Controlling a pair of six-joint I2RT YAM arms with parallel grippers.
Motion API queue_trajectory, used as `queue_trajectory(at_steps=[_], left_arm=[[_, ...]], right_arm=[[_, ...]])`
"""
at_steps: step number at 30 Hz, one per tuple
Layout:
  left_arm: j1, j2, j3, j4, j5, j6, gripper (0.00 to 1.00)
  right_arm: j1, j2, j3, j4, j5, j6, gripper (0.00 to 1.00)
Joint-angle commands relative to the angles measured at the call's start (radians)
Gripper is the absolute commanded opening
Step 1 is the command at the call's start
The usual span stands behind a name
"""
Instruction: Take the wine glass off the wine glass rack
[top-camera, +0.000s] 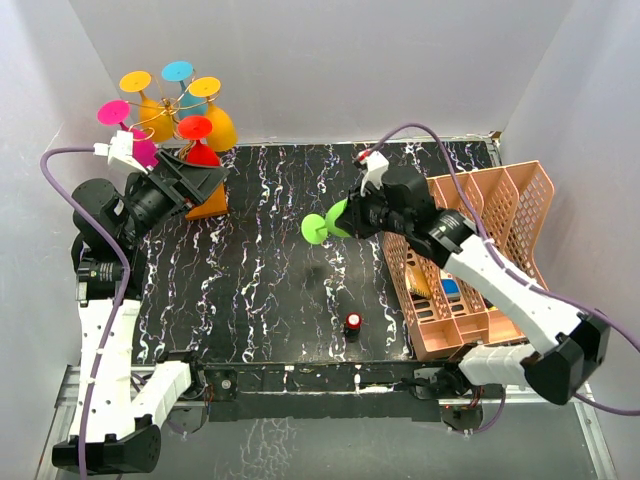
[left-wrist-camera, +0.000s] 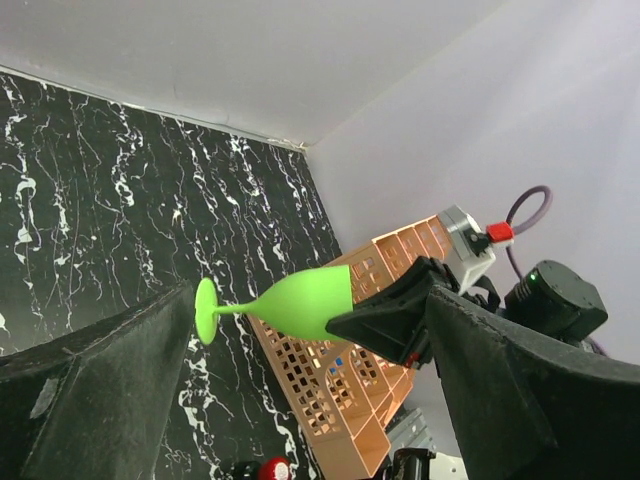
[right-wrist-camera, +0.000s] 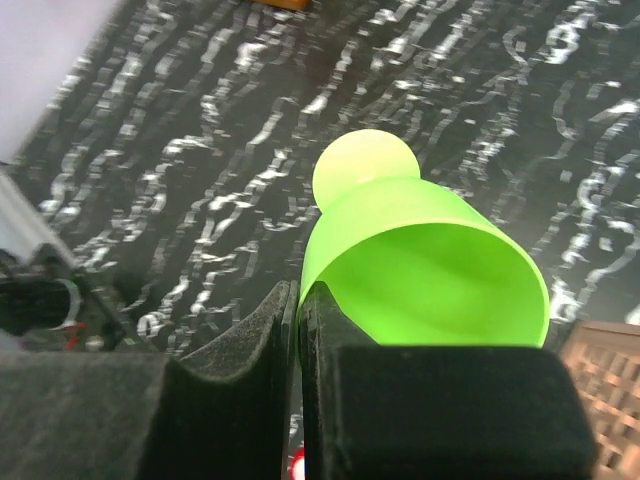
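The wine glass rack (top-camera: 168, 118) stands at the far left on its orange-brown base (top-camera: 208, 204), with several coloured glasses hanging on it. My right gripper (top-camera: 356, 214) is shut on the rim of a lime-green wine glass (top-camera: 324, 226), holding it on its side above the middle of the table, foot pointing left. In the right wrist view the jaws (right-wrist-camera: 300, 330) pinch the wall of the green glass (right-wrist-camera: 420, 260). My left gripper (top-camera: 205, 180) is open and empty high above the table. The left wrist view shows the green glass (left-wrist-camera: 290, 300) between its spread fingers (left-wrist-camera: 100, 400).
A salmon-pink lattice basket (top-camera: 512, 190) stands at the right edge under my right arm; it also shows in the left wrist view (left-wrist-camera: 340, 400). A small red-topped object (top-camera: 353, 322) sits on the black marbled table near the front.
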Motion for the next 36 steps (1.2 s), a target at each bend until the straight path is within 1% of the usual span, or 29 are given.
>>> queue_trajectory(at_steps=[1, 4, 6, 8, 14, 21, 25, 32, 36], left_arm=[[0.004, -0.011, 0.018, -0.004, -0.007, 0.021, 0.97], [0.005, -0.009, 0.012, 0.000, -0.006, 0.016, 0.97], [0.004, -0.007, 0.008, 0.004, -0.004, 0.011, 0.97], [0.004, -0.004, 0.009, 0.007, -0.001, 0.007, 0.97], [0.001, 0.008, 0.029, -0.003, 0.010, 0.013, 0.97], [-0.003, 0.015, 0.037, -0.014, 0.008, 0.022, 0.97], [-0.004, 0.016, 0.035, -0.011, 0.012, 0.017, 0.97], [-0.004, 0.010, 0.023, -0.008, 0.018, 0.012, 0.97], [-0.003, 0.008, 0.015, -0.005, 0.018, 0.009, 0.97]], right_arm=[[-0.002, 0.083, 0.166, -0.199, 0.199, -0.124, 0.10], [-0.001, 0.171, 0.285, -0.285, 0.240, -0.138, 0.10], [-0.001, 0.232, 0.371, -0.328, 0.233, -0.145, 0.08], [0.000, 0.286, 0.420, -0.352, 0.223, -0.154, 0.08], [0.000, 0.424, 0.534, -0.441, 0.275, -0.173, 0.08], [-0.002, 0.559, 0.628, -0.542, 0.322, -0.196, 0.08], [-0.005, 0.620, 0.666, -0.587, 0.305, -0.207, 0.08], [-0.004, 0.670, 0.694, -0.592, 0.264, -0.201, 0.08], [-0.004, 0.688, 0.706, -0.596, 0.276, -0.197, 0.09]])
